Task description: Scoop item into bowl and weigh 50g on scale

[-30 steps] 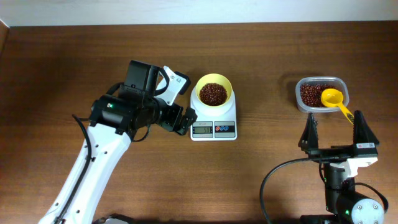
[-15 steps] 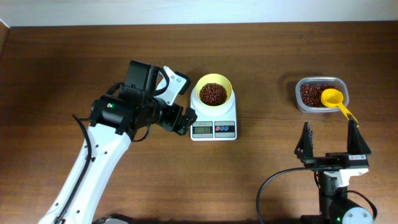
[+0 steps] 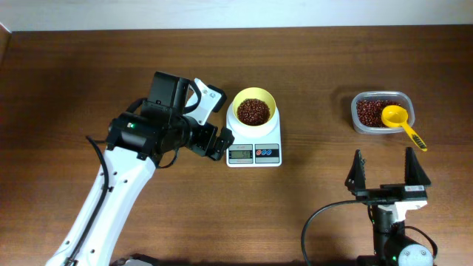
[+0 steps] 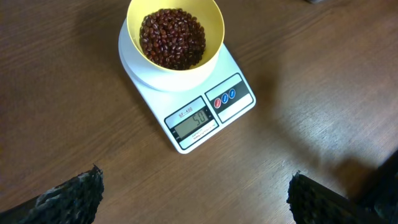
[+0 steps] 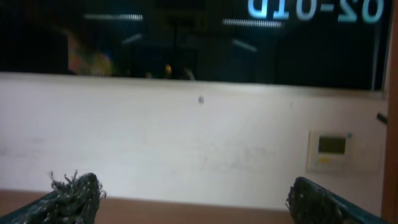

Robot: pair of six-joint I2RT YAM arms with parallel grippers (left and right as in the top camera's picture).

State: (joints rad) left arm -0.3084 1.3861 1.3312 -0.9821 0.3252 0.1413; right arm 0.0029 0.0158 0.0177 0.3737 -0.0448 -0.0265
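The pale yellow bowl (image 3: 254,108) holds a heap of dark reddish-brown beans (image 3: 253,111) and stands on the white scale (image 3: 253,151). In the left wrist view the bowl (image 4: 176,38), the beans (image 4: 172,36) and the scale (image 4: 208,115) show clearly; the display seems to read about 50. My left gripper (image 3: 220,142) is open and empty just left of the scale; its fingertips (image 4: 194,198) frame bare table. My right gripper (image 3: 385,168) is open and empty at the front right, pointing level at a wall (image 5: 193,199).
A clear plastic container (image 3: 382,112) at the back right holds more beans and a bright yellow long-handled scoop (image 3: 400,122) whose handle sticks out to the front right. The brown wooden table (image 3: 318,207) lies around them.
My right gripper has drawn back toward the front edge and a little left, away from the container. The left arm, bowl and scale have not moved.
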